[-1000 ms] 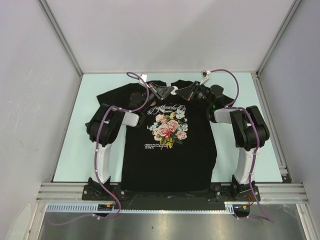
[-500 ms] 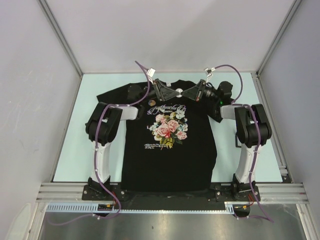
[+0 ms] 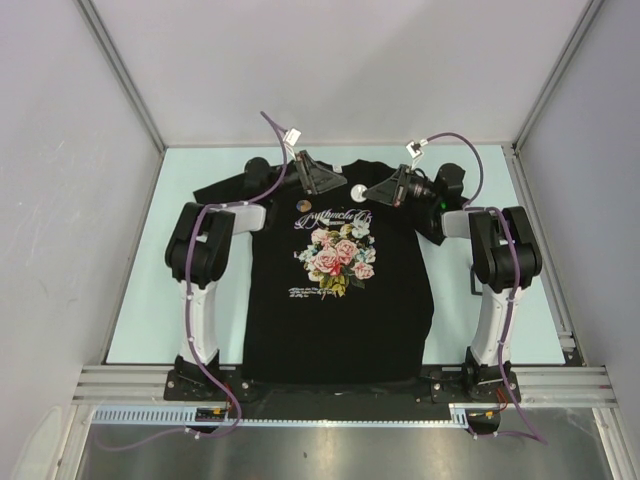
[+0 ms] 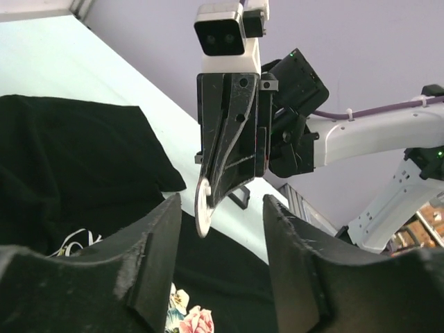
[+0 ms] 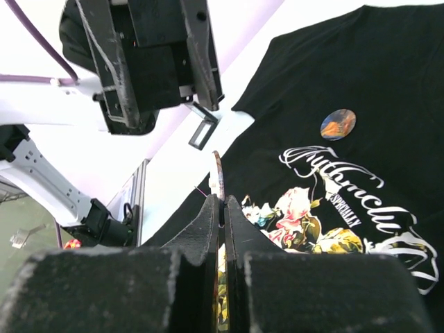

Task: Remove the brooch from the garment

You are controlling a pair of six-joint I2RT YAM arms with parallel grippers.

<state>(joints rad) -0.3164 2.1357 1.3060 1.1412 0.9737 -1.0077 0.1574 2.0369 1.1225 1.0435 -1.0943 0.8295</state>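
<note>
The garment (image 3: pixel 340 320), a black T-shirt with a rose print, lies flat on the table. My right gripper (image 3: pixel 377 191) is shut on a thin round brooch (image 3: pixel 357 190) with a white back and holds it well above the upper chest. The right wrist view shows that brooch (image 5: pixel 217 177) edge-on between the closed fingers of the right gripper (image 5: pixel 223 201). My left gripper (image 3: pixel 333 184) stands open a little to its left, with nothing in it. In the left wrist view the left gripper (image 4: pixel 222 201) faces the brooch (image 4: pixel 202 208) across a gap. A second, orange round brooch (image 3: pixel 300 207) sits on the chest (image 5: pixel 338 123).
The pale table (image 3: pixel 140 290) is bordered by grey walls with metal rails (image 3: pixel 120 75) on both sides. Purple cables (image 3: pixel 455 140) loop above both wrists. The arm bases (image 3: pixel 200 375) stand at the near edge beside the shirt's hem.
My left gripper has opened and drawn back to the left, away from the brooch. The right gripper has kept its hold on the brooch and shifted slightly right.
</note>
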